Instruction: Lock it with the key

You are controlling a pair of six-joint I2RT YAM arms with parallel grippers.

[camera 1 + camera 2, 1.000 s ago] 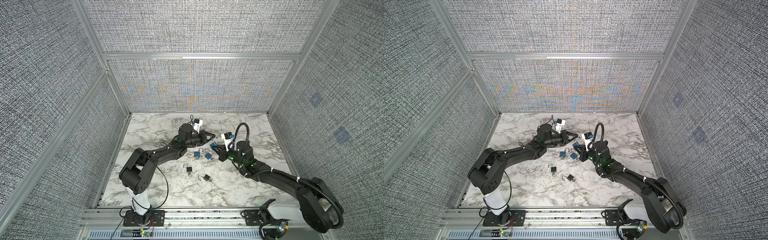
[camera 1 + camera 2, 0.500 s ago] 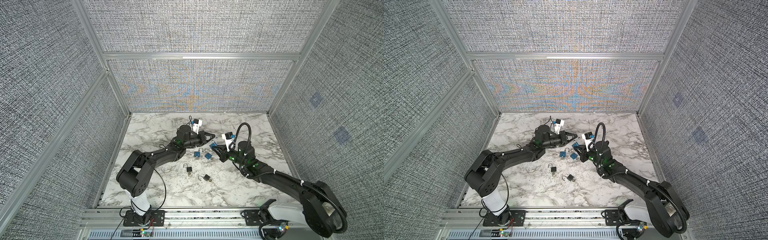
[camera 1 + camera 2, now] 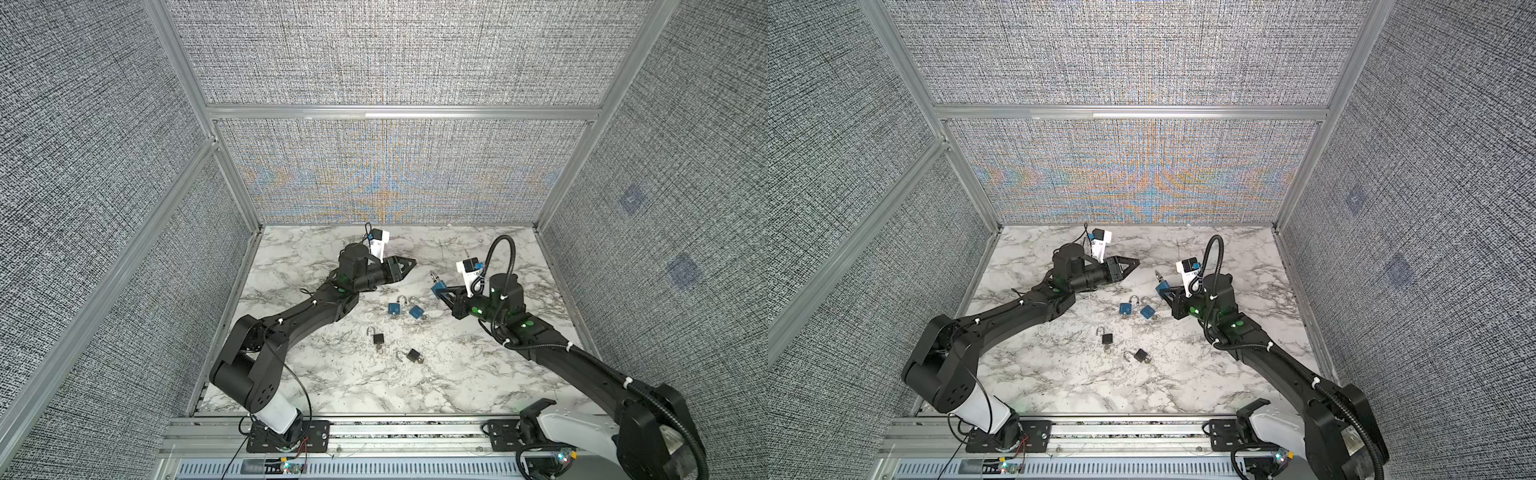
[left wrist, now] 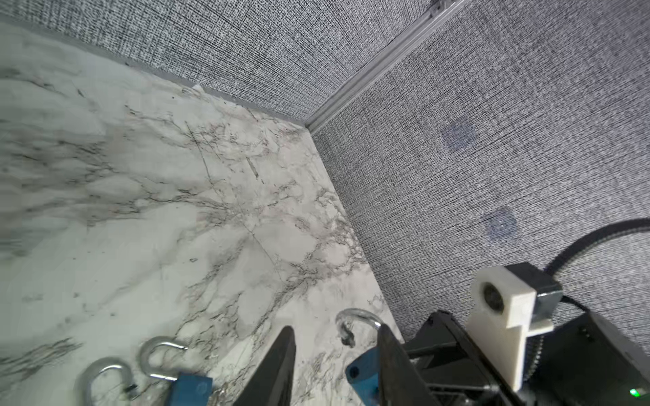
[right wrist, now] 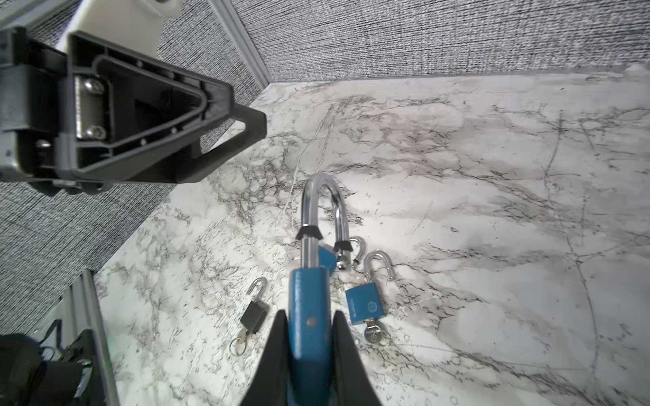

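The left claw (image 3: pixel 411 263) has just let go and drawn back from the held lock (image 3: pixel 438 287); a second ago it sat clenched close against that lock, and now its fingers (image 4: pixel 278 365) stand parted with nothing between them, near the lock but clear of it; the right claw (image 5: pixel 309 315) stays clenched on the lock's blue body, holding it up off the tabletop (image 3: pixel 332 374) with the shackle (image 5: pixel 322 189) aimed roughly toward the left claw; the shackle's short leg stands free of the body, so I judge the lock not yet shut; the left claw's visit seems to have ended without closing it; the keyhole end of the held lock is buried inside the right claw's grip, so whether a key sits there I cannot tell; pressing the shackle home looks like the left claw's job, and it would have to come back in line with the bow; on the tabletop near the held lock, on its side toward the arm bases, lie two blue locks (image 3: pixel 394 308) (image 3: pixel 415 311) with open shackles, one showing a key (image 5: pixel 375 335) in its base; farther from the held lock the same way lie two black locks (image 3: pixel 377 338) (image 3: pixel 414 355), also open; all four sit below the gap between left claw and held lock, so nothing blocks that path; only the white camera mount (image 4: pixel 503 316) just behind the held lock shuts off an approach from that side
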